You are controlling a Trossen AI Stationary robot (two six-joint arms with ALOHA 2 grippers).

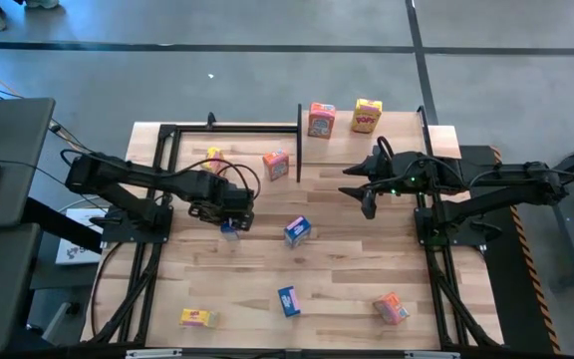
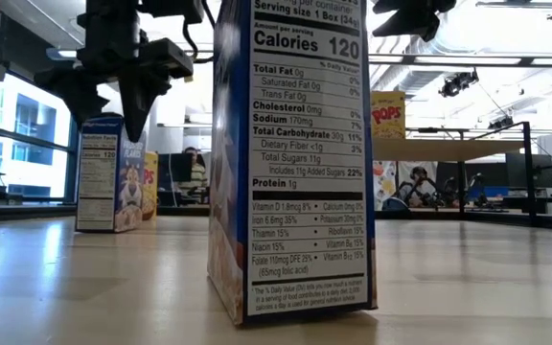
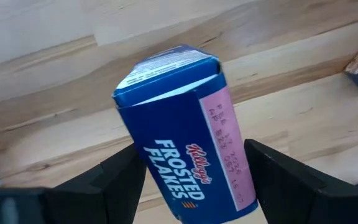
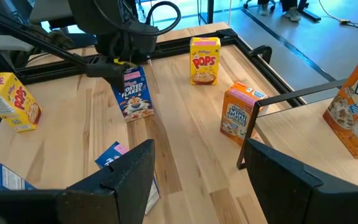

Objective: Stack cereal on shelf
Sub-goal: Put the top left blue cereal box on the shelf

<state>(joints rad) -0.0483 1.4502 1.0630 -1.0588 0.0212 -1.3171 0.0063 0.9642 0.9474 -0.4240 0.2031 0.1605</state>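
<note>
Left gripper [image 3: 191,180] straddles an upright blue Frosted Flakes box [image 3: 182,130] on the tabletop [image 1: 347,249], jaws released and flanking its broad faces, not visibly pressing; light, crushable cardboard, best pinched gently mid-height; right gripper [image 4: 194,165] waits apart, jaws released.

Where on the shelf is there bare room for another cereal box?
The shelf has room right of the yellow Pops box, toward its right end. Its left end is crowded: the orange Mini-Wheats box stands beside the Pops box.

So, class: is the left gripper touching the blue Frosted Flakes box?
Cannot tell. In the left wrist view the fingers flank the Frosted Flakes box closely, but neither contact nor gap shows plainly.
</note>
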